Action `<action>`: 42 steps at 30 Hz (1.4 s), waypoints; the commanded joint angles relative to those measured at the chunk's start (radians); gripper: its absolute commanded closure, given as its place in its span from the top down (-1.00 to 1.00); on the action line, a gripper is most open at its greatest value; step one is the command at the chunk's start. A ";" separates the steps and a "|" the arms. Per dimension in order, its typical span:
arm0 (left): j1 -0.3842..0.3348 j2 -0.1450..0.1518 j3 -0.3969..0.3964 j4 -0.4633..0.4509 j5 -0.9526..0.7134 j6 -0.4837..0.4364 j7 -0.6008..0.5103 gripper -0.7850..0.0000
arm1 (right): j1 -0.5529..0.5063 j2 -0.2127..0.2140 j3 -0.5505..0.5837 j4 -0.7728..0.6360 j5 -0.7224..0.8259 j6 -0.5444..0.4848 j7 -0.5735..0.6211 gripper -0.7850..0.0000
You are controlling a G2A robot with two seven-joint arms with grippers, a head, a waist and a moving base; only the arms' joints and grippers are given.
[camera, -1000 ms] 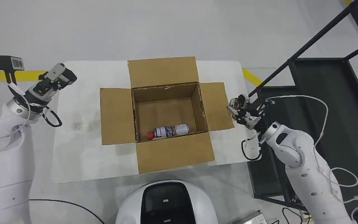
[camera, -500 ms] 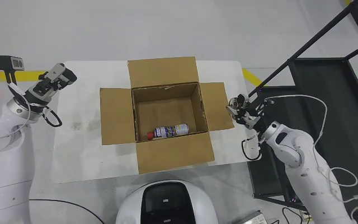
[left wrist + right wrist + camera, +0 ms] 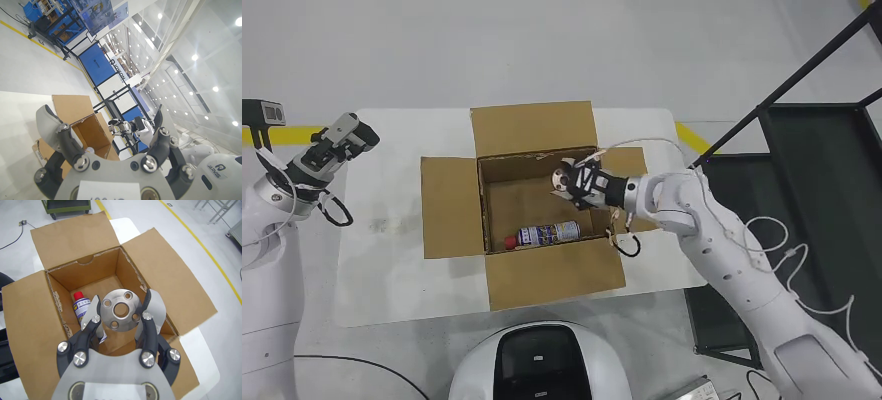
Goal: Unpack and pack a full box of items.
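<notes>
An open cardboard box (image 3: 452, 205) (image 3: 164, 275) stands in the middle of the white table (image 3: 392, 280). On its floor lies a spray can (image 3: 547, 235) (image 3: 81, 306) with a red cap. My right gripper (image 3: 564, 183) (image 3: 121, 308) hovers over the box opening, shut on a round metal flange (image 3: 121, 310) with several holes. My left gripper (image 3: 354, 130) (image 3: 105, 121) is open and holds nothing, off the table's far left corner. The box (image 3: 90, 130) and the right gripper (image 3: 113, 127) also appear in the left wrist view.
The box's four flaps lie spread outward. A dark metal rack (image 3: 802, 150) stands to the right of the table. Bare table surface lies to the left of the box.
The right arm has swung left from beside the box's right flap to above the box opening, carrying the flange. The left arm has stayed still.
</notes>
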 commanded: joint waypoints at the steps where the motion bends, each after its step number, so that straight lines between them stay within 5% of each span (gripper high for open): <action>1: 0.000 0.000 0.000 0.000 0.000 0.000 0.000 1.00 | 0.048 -0.018 -0.068 0.041 -0.007 0.003 -0.003 -1.00; 20: 0.000 0.000 0.000 0.000 0.000 0.000 0.000 1.00 | 0.314 -0.193 -0.397 0.460 0.006 0.044 -0.023 -1.00; 25: 0.000 0.000 0.000 0.000 0.000 0.000 0.000 1.00 | 0.341 -0.226 -0.435 0.535 -0.005 0.048 -0.033 -0.28; 28: 0.000 0.000 0.000 0.000 0.000 0.000 0.000 1.00 | 0.352 -0.242 -0.450 0.569 -0.018 0.045 -0.047 -0.06; 31: 0.000 0.000 0.000 0.000 0.000 0.000 0.000 1.00 | 0.362 -0.257 -0.463 0.604 -0.027 0.043 -0.059 1.00; 37: 0.000 0.000 0.000 0.000 0.000 0.000 0.000 1.00 | 0.379 -0.277 -0.463 0.639 -0.027 0.010 -0.111 1.00; 42: 0.000 0.000 0.000 0.000 0.000 0.000 0.000 1.00 | 0.363 -0.251 -0.404 0.607 -0.025 -0.080 -0.195 1.00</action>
